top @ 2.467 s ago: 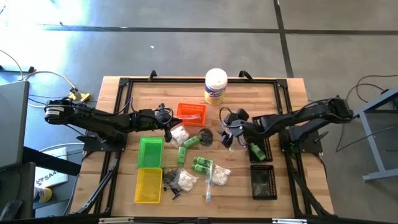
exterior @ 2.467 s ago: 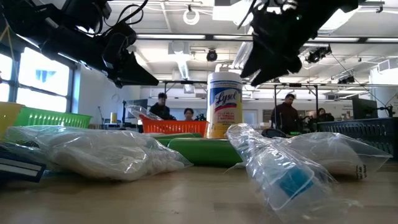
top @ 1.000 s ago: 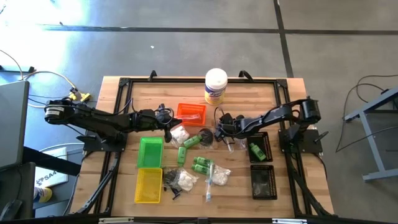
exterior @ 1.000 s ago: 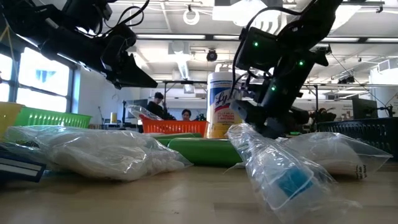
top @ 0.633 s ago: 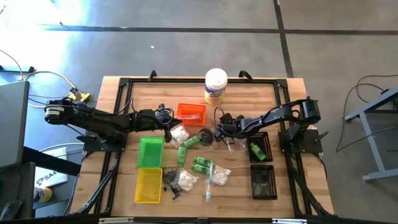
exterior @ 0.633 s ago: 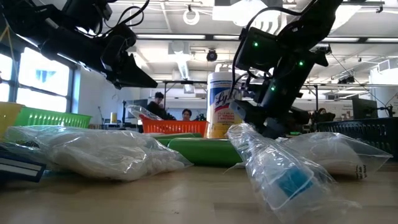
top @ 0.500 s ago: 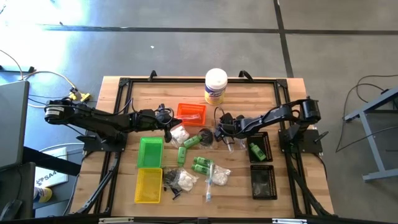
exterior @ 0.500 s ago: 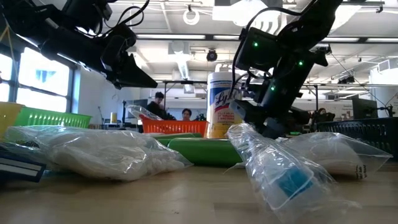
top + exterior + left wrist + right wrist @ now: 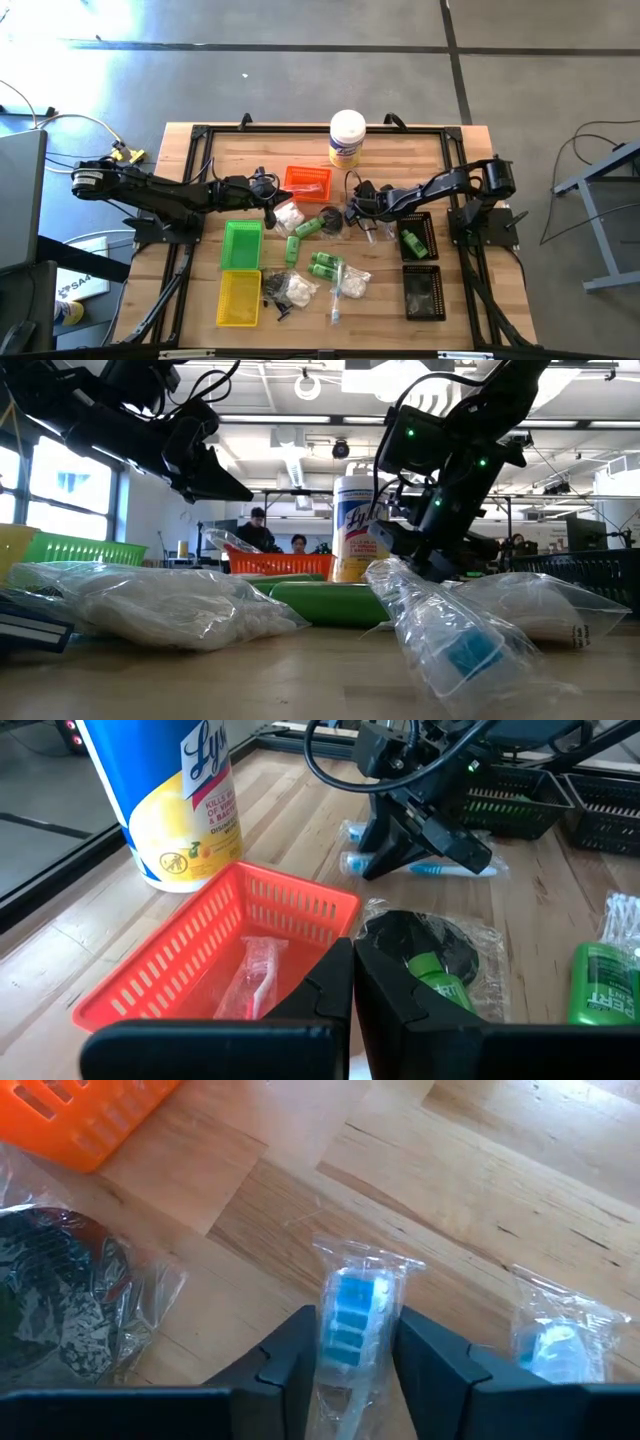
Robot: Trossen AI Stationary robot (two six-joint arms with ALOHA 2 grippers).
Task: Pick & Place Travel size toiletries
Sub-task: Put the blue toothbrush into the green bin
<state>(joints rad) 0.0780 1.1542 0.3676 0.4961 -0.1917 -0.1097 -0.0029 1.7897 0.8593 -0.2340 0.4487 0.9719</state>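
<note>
Left gripper (image 9: 272, 211) unmoved over the last seconds, parked beside the orange mesh tray (image 9: 308, 181), fingers (image 9: 395, 982) pressed together and empty. Right gripper (image 9: 357, 213) lowered to the bench (image 9: 400, 160), fingers (image 9: 430, 1360) narrowly parted astride a clear-wrapped blue-headed toothbrush (image 9: 350, 1318); likely pre-grasp, wrapper not visibly pinched. Contact hidden below the frame edge; remaining green tubes (image 9: 325, 265) and cotton bags (image 9: 296, 288) loose mid-bench.

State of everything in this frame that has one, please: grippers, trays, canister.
Left gripper: shut, empty, above the table.
Right gripper: open, low, one finger on each side of the wrapped toothbrush.
Wrapped toothbrush: lying flat on the table.
Canister: upright, capped.
Orange tray: holds one clear-wrapped item.
Green tray: looks empty.
Upper black tray: holds a green bottle.
</note>
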